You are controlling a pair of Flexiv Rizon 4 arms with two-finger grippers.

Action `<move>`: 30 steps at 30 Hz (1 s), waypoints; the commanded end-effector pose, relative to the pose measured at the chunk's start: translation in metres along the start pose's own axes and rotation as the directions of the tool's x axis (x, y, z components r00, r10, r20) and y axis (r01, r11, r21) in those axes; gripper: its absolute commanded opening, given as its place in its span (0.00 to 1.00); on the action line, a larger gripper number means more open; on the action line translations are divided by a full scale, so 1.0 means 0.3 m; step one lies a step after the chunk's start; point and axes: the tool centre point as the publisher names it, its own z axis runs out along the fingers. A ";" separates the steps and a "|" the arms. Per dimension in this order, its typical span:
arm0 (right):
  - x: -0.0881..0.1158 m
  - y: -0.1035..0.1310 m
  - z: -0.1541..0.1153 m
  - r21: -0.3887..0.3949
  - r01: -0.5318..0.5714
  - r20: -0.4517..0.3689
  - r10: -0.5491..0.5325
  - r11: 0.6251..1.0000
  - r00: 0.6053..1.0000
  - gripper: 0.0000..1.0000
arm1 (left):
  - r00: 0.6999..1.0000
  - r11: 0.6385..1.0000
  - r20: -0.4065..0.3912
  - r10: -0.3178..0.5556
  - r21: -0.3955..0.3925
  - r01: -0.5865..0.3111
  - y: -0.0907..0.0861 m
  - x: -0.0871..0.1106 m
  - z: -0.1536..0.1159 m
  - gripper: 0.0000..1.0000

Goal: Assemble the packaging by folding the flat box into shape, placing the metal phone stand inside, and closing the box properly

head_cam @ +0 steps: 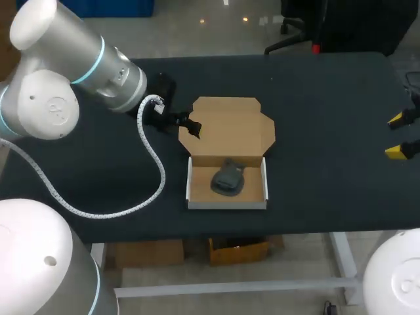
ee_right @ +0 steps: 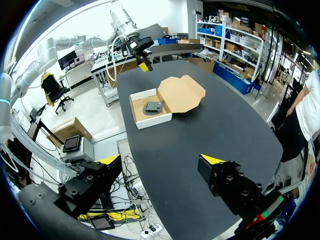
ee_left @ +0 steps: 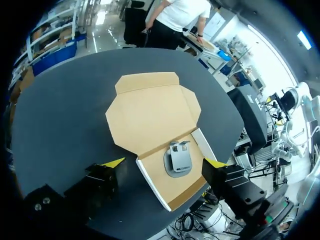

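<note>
The box (head_cam: 227, 189) stands near the table's front edge: a white-walled tray with a brown inside, its lid (head_cam: 230, 131) lying open and flat behind it. The grey metal phone stand (head_cam: 227, 180) lies inside the tray. My left gripper (head_cam: 184, 122) hovers open at the lid's left corner. In the left wrist view the tray (ee_left: 187, 192), stand (ee_left: 179, 159) and lid (ee_left: 150, 112) lie below the open left gripper (ee_left: 165, 163). My right gripper (head_cam: 400, 136) is open at the table's right edge, far from the box (ee_right: 150, 107), and holds nothing (ee_right: 160, 160).
The black table (head_cam: 315, 98) has bare surface to the right of the box and behind it. A white coiled cable (head_cam: 154, 164) hangs from my left arm over the table left of the box. In the right wrist view my left gripper (ee_right: 141, 51) shows beyond the box.
</note>
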 end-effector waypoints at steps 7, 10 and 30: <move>0.003 -0.002 -0.004 -0.002 0.001 0.000 -0.001 1.000 1.000 1.00 | 1.000 1.000 -0.031 0.001 0.003 -0.001 0.005 -0.009 0.001 1.00; 0.003 -0.002 -0.004 -0.002 0.001 0.000 -0.001 1.000 1.000 1.00 | 1.000 1.000 -0.031 0.001 0.003 -0.001 0.005 -0.009 0.001 1.00; 0.003 -0.002 -0.004 -0.002 0.001 0.000 -0.001 1.000 1.000 1.00 | 0.997 0.996 -0.068 0.029 0.088 -0.023 -0.005 -0.130 0.005 1.00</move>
